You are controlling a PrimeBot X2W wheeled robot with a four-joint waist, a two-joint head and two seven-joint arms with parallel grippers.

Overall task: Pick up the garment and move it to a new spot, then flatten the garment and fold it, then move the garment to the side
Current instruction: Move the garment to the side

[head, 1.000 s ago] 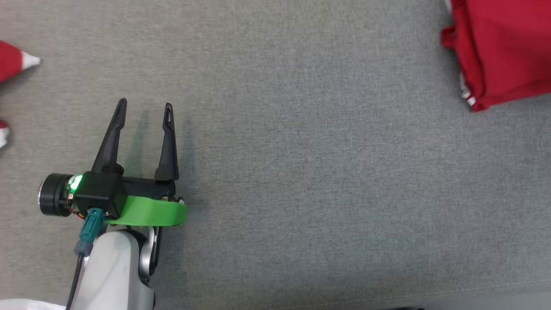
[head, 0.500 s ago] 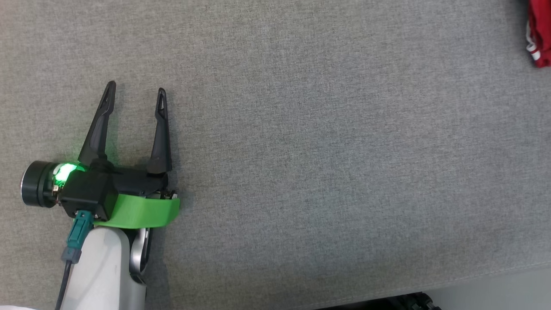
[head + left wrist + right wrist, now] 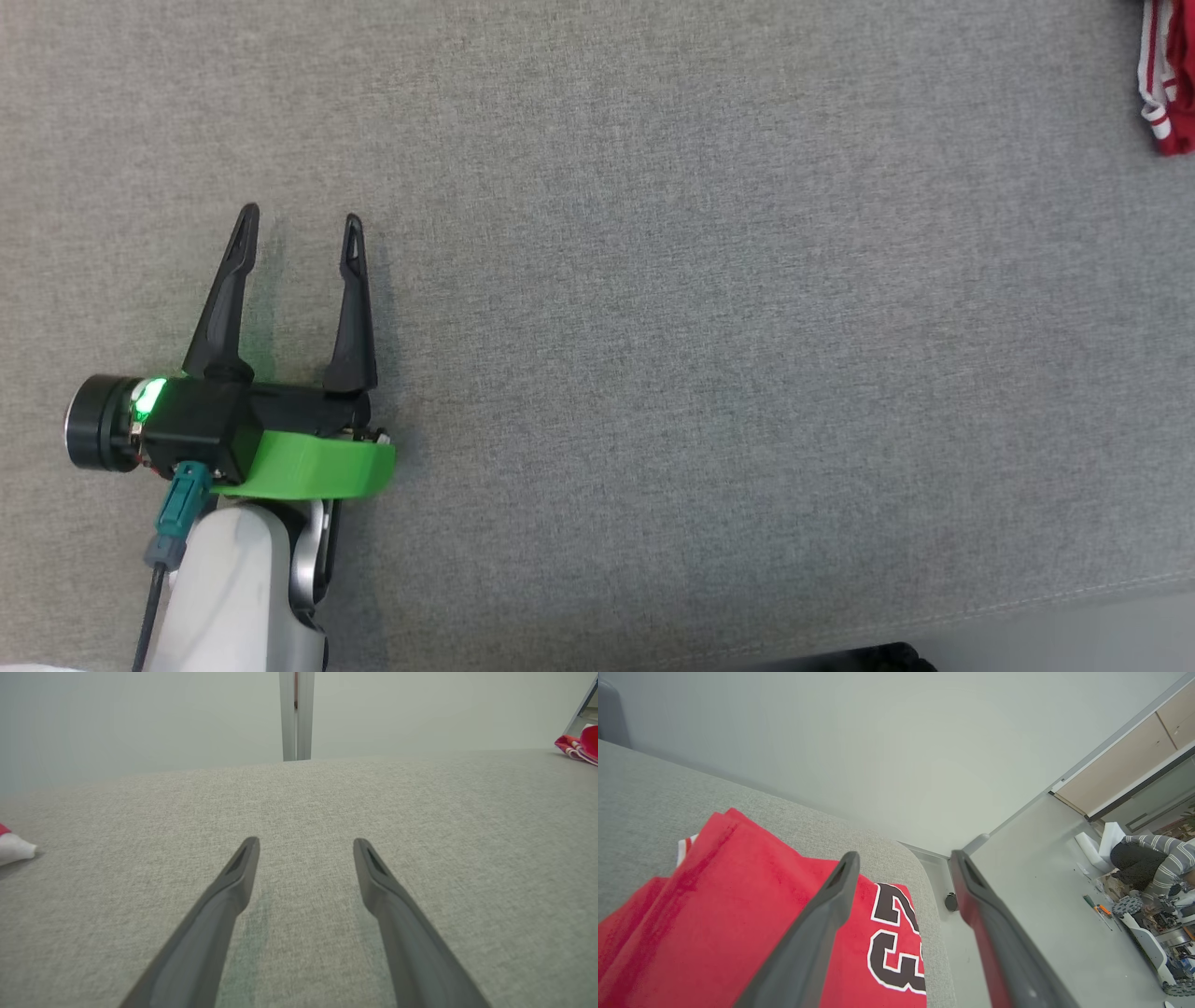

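Observation:
The garment (image 3: 738, 896) is a folded red jersey with a black-and-white number, lying at the rounded end of the grey cushion. In the right wrist view my right gripper (image 3: 904, 856) hovers just above it, fingers spread, nothing between them. In the head view only the garment's red-and-white edge (image 3: 1167, 84) shows, at the far upper right. My left gripper (image 3: 299, 219) rests open over bare grey fabric at the lower left, far from the garment. The left wrist view shows its fingers (image 3: 306, 843) apart and the garment (image 3: 577, 746) far off at the right.
A red-and-white cloth tip (image 3: 11, 847) lies at the left edge of the left wrist view. The grey cushion (image 3: 653, 327) ends at a front seam at the lower right. Past the cushion's end are floor (image 3: 1017, 882) and a crouching person (image 3: 1153, 858).
The head camera has swung, so the garment has slid to the picture's right edge. The right gripper has gone from shut to open. My left gripper stays open in much the same place.

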